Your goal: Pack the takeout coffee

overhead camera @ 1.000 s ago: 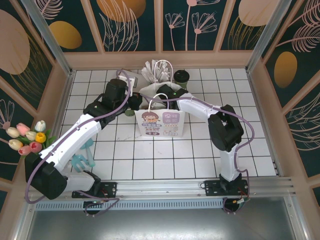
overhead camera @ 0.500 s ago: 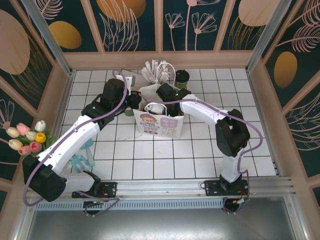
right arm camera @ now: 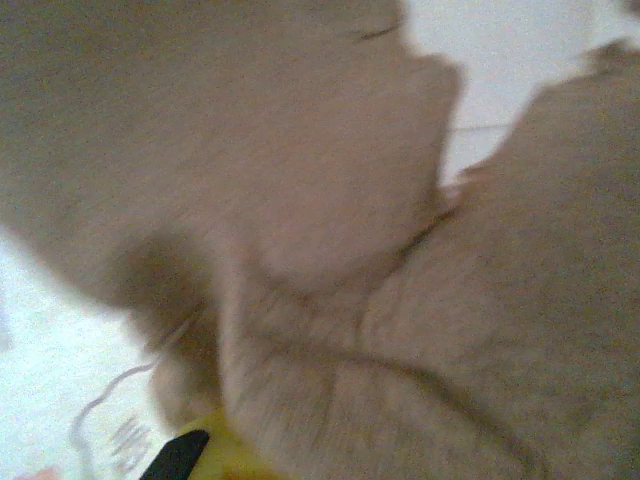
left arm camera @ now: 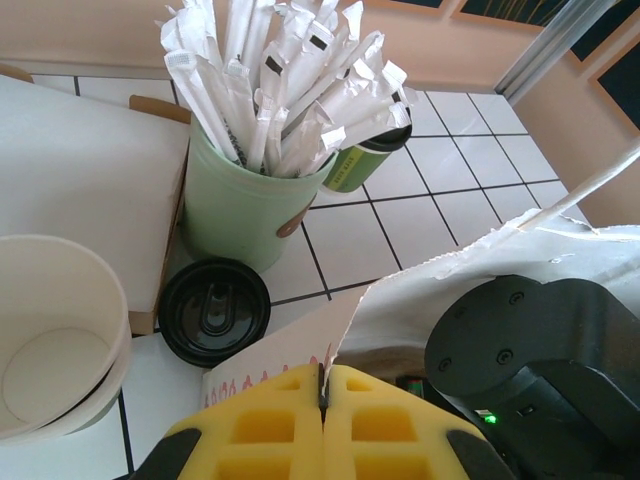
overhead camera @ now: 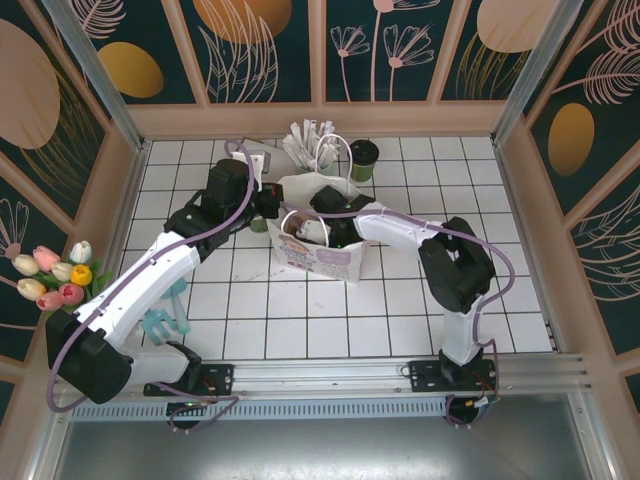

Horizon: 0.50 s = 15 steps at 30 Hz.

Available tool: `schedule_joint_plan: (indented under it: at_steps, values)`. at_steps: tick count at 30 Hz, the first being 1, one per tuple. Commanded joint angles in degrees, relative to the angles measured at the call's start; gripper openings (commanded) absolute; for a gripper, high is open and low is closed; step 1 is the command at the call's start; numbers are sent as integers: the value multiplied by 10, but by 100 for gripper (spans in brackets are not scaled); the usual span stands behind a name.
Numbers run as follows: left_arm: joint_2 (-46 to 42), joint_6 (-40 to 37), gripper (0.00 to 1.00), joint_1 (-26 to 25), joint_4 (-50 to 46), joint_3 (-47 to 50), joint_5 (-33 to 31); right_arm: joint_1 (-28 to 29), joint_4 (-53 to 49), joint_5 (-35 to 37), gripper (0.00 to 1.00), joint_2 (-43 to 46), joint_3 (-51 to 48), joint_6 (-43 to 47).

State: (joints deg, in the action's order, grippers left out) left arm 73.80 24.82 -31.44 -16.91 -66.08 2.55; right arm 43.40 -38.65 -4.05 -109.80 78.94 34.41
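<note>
though half hidden behind wrapped sticks in the left wrist view, reads plainly as the takeout coffee: small dark green paper cup, dark round top, olive label on the side. standing upright near the far edge of the tabletop, a little right of centre, near the pale green cup of white paper-wrapped sticks. outside the paper bag and apart from it, untouched by either gripper.

white square tiles with dark grout across the tabletop, metal rail along the near edge. wood-framed wall panels all round, dark teal with peach leaves and flowers. bunch of tulips beyond the left edge. by the pale green cup, toward the left: a white box, stacked cream cups, and a black lid just beside the pale green cup's base.

left arm stretched from the near left corner toward the far middle, left gripper with yellow fingers pressed together on the bag's ragged upper edge. right arm rising from the near edge, bent at the elbow, forearm reaching leftward. right gripper down in the bag's open mouth, closed; on what, if anything, cannot tell. right wrist view blurred: creased paper close up, sliver of yellow at the bottom. bag leaning, printed face toward the near edge.
</note>
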Motion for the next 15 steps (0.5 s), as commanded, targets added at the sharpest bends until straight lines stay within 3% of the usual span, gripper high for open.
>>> schedule_joint_plan:
  at_steps: [1, 4, 9, 15]
  values:
    - [-13, 11, 0, -1, 22, 3, 12, 3, 36, 75, 0, -20, -7, 7]
    - [-11, 13, 0, -1, 19, -1, 13, 3, 13, 64, 0, -24, 14, 16]
    - [-10, 15, 0, 0, 8, -10, 5, 4, -11, -22, 0, 7, 29, 29]
    - [-1, 17, 0, -1, -1, -17, 10, 2, 7, 74, 0, -55, 15, 44]
